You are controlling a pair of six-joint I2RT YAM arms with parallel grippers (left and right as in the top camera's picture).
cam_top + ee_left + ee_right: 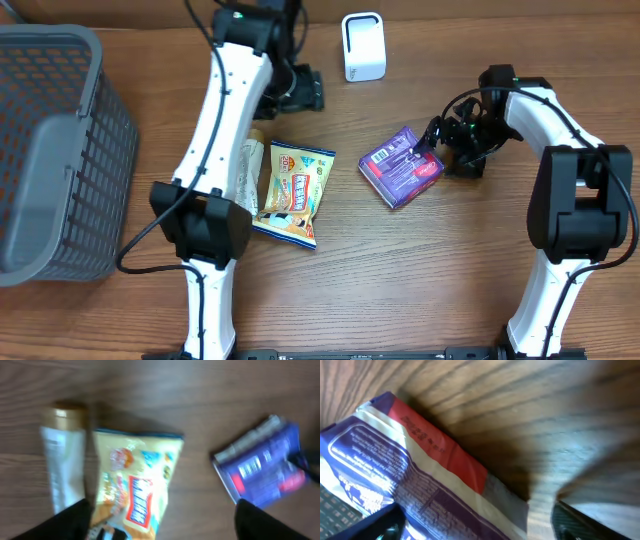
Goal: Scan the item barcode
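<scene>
The right gripper [475, 517] had its fingers [590, 521] spread wide, one dark tip at each lower corner of the wrist view. They pinched nothing. The purple packet [401, 166], seemingly the item to scan, lay flat on the table [400, 285], its red-striped end reaching in between the tips and nearer the left one. The left gripper [162, 522] hung higher with its fingers [70, 522] also spread and empty, looking down on the goods.

The step in hand seemed to be letting go of the packet and drawing the right gripper away. Doing it well would call for keeping the open jaws from catching the packet's near edge, since it still reached in between them. It would also call for moving well clear, so that no finger covered the printed code. The upward face carried the code.

Outward, the white scanner [362, 47] stood near the far edge of the table, with bare wood between it and the packet, so the way there looked free. The yellow snack bag [293, 192] lay near the packet's left, touching or just beside a pale tube [248, 168]. The left arm rose over both. The grey basket [105, 175] stood well apart at the left edge.
</scene>
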